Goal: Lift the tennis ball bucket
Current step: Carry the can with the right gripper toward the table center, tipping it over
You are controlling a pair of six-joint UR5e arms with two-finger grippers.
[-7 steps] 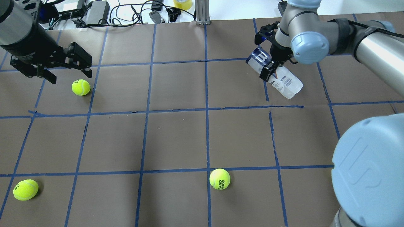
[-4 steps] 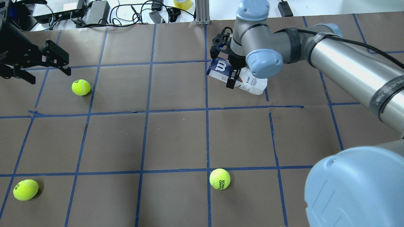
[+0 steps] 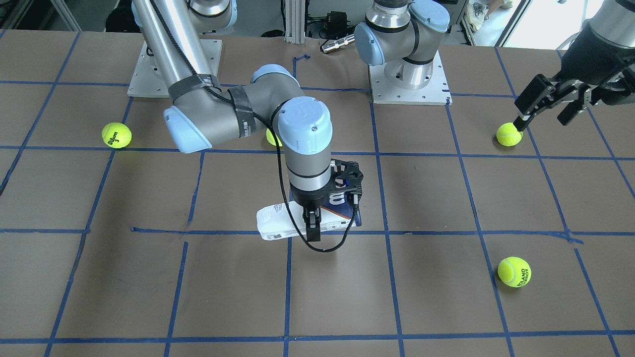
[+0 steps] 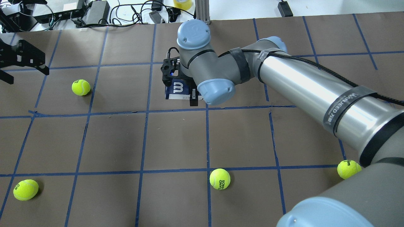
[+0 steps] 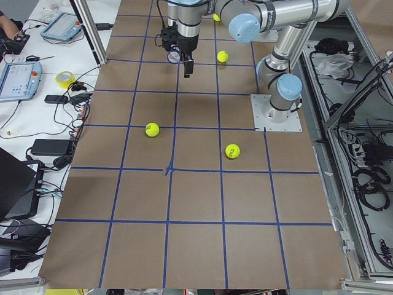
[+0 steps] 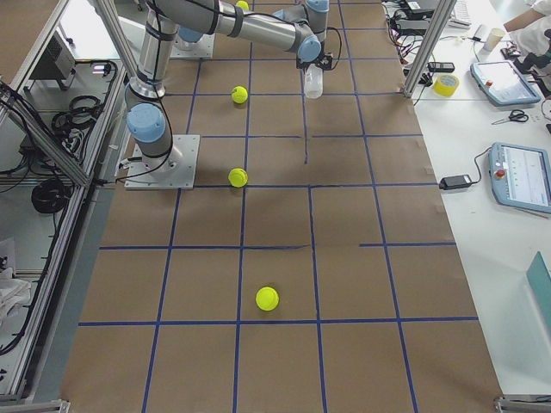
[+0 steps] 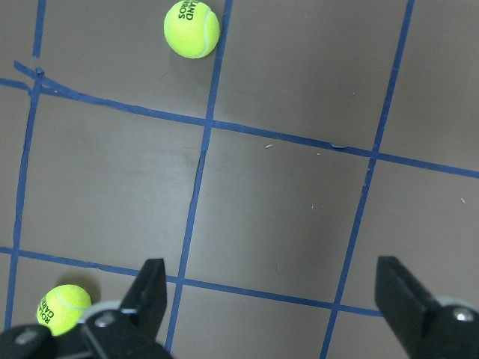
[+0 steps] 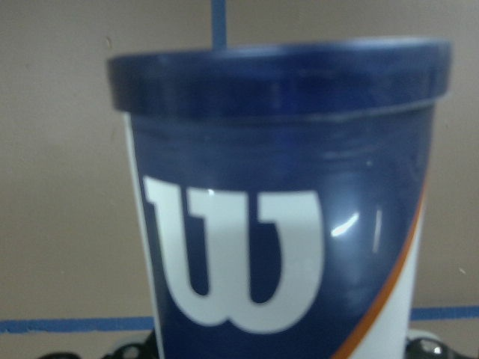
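Observation:
The tennis ball bucket [image 4: 176,89] is a slim white and navy can with a large white "W" and a navy rim. My right gripper [image 4: 186,94] is shut on it around its middle and holds it lying roughly level, seemingly just above the table's centre. It also shows in the front view [image 3: 278,224] under the right gripper [image 3: 313,220]. In the right wrist view the can [image 8: 284,224] fills the frame, rim up. My left gripper [image 4: 19,60] is open and empty at the far left; its fingers [image 7: 150,295] stand wide apart above the table.
Several yellow-green tennis balls lie on the brown, blue-taped table [image 4: 240,135]: one near the left gripper [image 4: 80,87], one front left [image 4: 25,189], one front centre [image 4: 219,178], one by the right arm [image 4: 348,169]. Cables and boxes [image 4: 94,11] line the far edge.
My right arm has swung left with the bucket in its grip, from the table's right part to its centre. My left gripper has drawn back toward the left edge.

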